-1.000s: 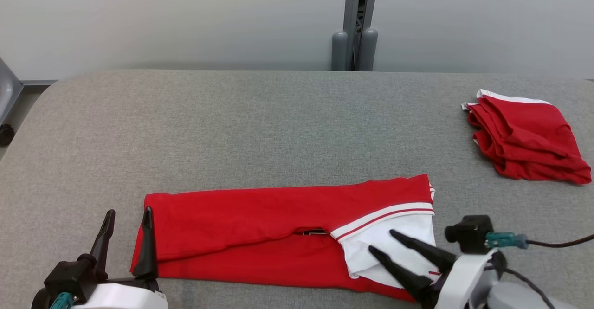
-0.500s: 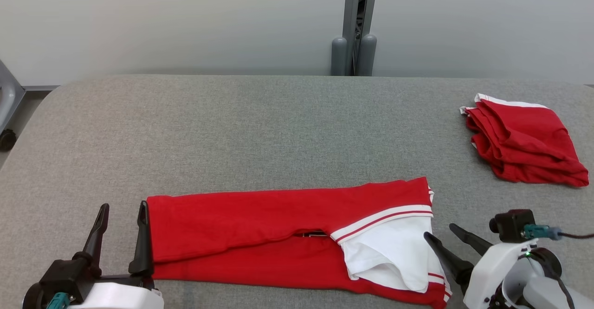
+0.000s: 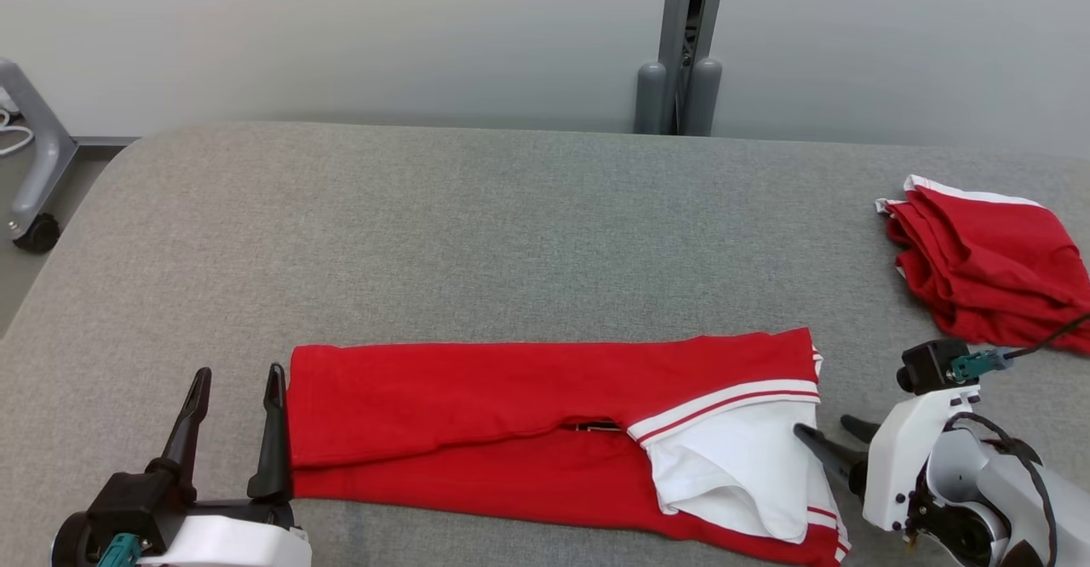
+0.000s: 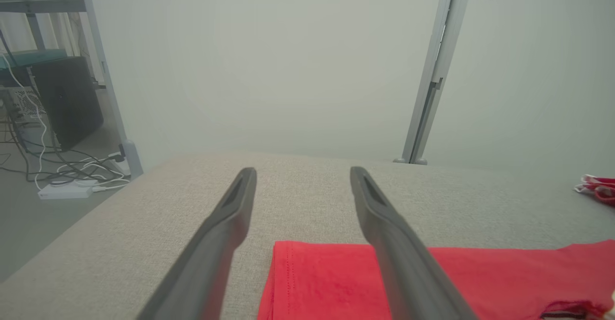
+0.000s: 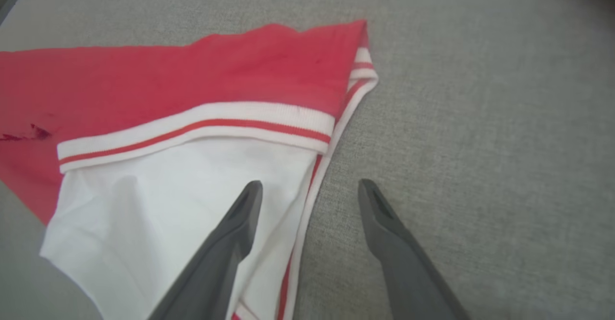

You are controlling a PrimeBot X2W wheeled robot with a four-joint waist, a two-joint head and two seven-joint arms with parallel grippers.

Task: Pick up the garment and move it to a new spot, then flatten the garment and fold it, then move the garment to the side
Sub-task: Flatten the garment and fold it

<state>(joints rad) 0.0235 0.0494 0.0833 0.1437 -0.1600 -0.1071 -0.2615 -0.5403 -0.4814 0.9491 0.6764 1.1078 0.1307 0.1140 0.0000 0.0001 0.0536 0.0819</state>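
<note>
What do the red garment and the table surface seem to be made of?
The red garment: probably a soft, matte knit, cotton-like; it lies limp with soft creases, and its white striped band looks finely ribbed. The table surface: apparently a grey, matte woven textile cover; a fine speckled weave shows in the right wrist view.

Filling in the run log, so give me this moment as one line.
garment: folded lengthwise, flat on table | left gripper: open, at red end | right gripper: open, at white-trimmed end | held: nothing
</note>
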